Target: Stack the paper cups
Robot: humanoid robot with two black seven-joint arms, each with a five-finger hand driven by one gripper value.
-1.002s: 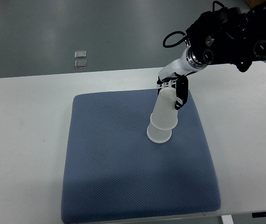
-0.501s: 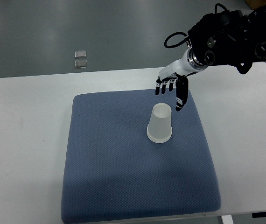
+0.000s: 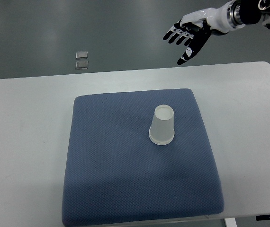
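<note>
A stack of white paper cups (image 3: 162, 126) stands upside down on the blue mat (image 3: 111, 165), right of the mat's middle. My right hand (image 3: 184, 35) hangs high over the far edge of the table, well away from the cups, with its fingers spread and nothing in them. Its arm comes in from the upper right corner. The left arm does not show.
The mat lies on a white table (image 3: 26, 123). Two small clear squares (image 3: 82, 60) lie on the grey floor beyond the table's far left edge.
My right hand let go of the upper cup, which settled onto the lower one. The hand then rose and drew back to the upper right, away from the stack.
</note>
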